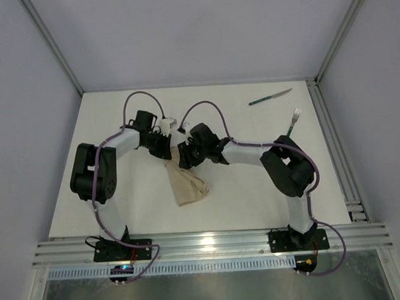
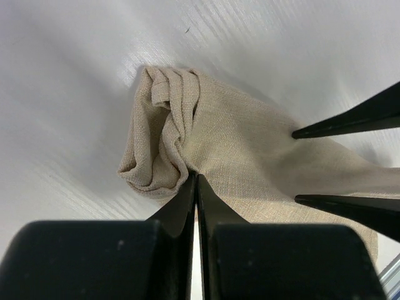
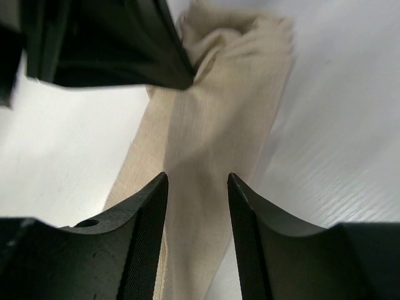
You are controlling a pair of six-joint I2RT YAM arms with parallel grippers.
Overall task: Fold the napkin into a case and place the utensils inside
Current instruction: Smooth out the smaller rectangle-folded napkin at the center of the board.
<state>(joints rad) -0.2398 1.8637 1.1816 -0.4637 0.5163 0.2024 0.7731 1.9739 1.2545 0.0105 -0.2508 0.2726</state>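
1. The napkin (image 1: 188, 186) is sitting mid-worktop (image 1: 249, 201) as a bunched-up beige strip. It's not a tidy case at all: one end is scrunched into a wad of folds, and the rest trails off flatter.
2. The left claw (image 2: 196, 180) is clamped tight. In its own wrist view the two tips are pressed together, with a pinch of cloth caught right where the wad meets the flat part.
3. The right claw (image 3: 197, 182) is partly open. Its fingers (image 3: 150, 212) sit on either side of the strip, and the cloth runs through the gap. I can't tell if the tips actually touch the fabric.
4. From above, both claws are nose to nose over the far end of the napkin, just beside each other.
5. The knife (image 1: 269, 97) is way off at the far right of the worktop, lying at a slant. The fork (image 1: 294, 122) is near it, a bit closer in, with its tines pointing away. Both are well apart from the napkin.
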